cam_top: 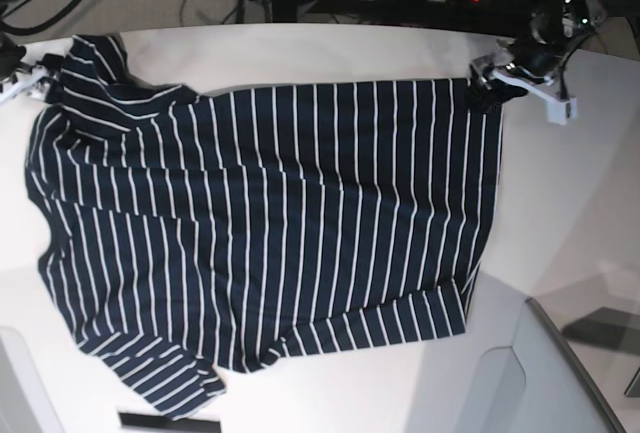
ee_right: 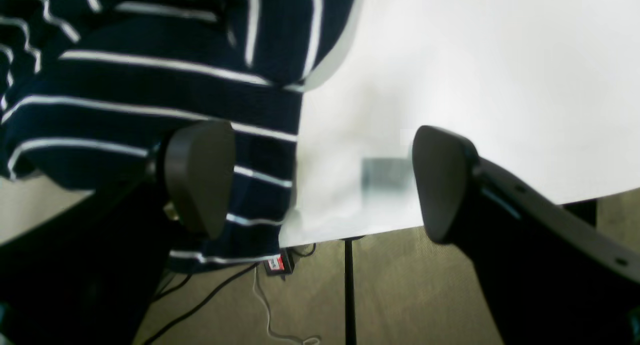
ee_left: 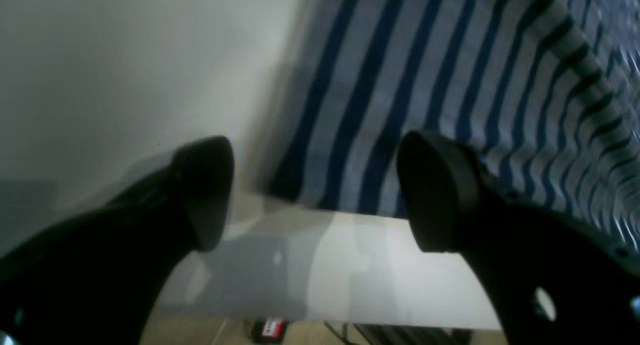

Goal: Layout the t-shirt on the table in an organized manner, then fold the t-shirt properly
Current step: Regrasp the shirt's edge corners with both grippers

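So the t-shirt [cam_top: 260, 233] is spread out mostly flat on the white table [cam_top: 580, 203], taking up the left and middle of the top. Its long axis runs sideways across the table as the base camera sees it: hem end toward that view's right, shoulder and sleeve end toward its left. The white stripes run front to back, crosswise to that long axis.

Nearest the camera, one sleeve [cam_top: 165, 378] sticks out at the lower left corner, pretty flat. The bottom edge of the body looks a bit rumpled, with a small fold near the middle. The right hand hem edge runs fairly straight up the table.

Farther back, both arms sit at the two far corners. The left gripper [ee_left: 315, 195] is at the far hem corner, jaws spread wide with the corner of the striped cloth lying between the open fingertips, not gripped. The right gripper [ee_right: 322, 180] is at the far sleeve corner, also let go and gaping, one finger [ee_right: 200, 175] over the fabric and the other over bare table. That far sleeve [cam_top: 90, 68] is bunched up some.
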Robot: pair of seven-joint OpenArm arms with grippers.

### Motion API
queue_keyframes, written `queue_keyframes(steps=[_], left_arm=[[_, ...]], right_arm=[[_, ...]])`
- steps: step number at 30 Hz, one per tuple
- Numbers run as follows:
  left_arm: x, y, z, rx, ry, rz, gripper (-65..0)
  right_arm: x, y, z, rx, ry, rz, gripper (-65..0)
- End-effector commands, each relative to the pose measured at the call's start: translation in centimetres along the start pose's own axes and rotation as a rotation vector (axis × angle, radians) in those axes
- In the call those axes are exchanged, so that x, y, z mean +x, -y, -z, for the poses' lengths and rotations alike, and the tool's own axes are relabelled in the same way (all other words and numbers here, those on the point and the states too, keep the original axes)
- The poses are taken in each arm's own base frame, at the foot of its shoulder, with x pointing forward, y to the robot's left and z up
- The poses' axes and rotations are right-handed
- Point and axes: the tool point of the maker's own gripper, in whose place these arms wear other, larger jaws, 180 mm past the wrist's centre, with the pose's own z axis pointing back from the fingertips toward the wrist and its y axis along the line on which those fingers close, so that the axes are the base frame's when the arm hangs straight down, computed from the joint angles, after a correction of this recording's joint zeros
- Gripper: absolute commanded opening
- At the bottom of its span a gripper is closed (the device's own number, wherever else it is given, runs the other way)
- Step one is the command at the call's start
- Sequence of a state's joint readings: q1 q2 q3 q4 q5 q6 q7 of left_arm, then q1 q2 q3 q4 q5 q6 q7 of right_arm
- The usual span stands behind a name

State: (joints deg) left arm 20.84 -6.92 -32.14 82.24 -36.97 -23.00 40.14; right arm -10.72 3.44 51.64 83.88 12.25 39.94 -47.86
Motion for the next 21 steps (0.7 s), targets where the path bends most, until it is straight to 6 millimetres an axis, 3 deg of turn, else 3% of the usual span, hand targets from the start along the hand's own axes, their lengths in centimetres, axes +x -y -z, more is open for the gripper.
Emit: queue_keyframes(steps=[1, 8, 15, 21], left_arm=[[0.6, 0.1, -0.3, -0.011, 0.023, 0.008, -13.3], [-1.9, -0.7, 0.2, 0.003, -0.027, -0.053, -13.3], [-2.1, -2.8, -0.6, 0.054, 0.016, -0.1, -13.3], [-3.6, -2.4, 1.2, 0.035, -0.026, -0.137, -13.3]], right_arm=[[1.4, 0.5, -0.5, -0.01, 0.045, -0.01, -12.6], [0.5, 0.7, -0.6, -0.014, 0.024, -0.01, -12.6], [-0.6, 1.0, -0.7, -0.019, 0.002, -0.011, -12.6], [-0.9, 0.9, -0.7, -0.016, 0.0, 0.001, -12.6]])
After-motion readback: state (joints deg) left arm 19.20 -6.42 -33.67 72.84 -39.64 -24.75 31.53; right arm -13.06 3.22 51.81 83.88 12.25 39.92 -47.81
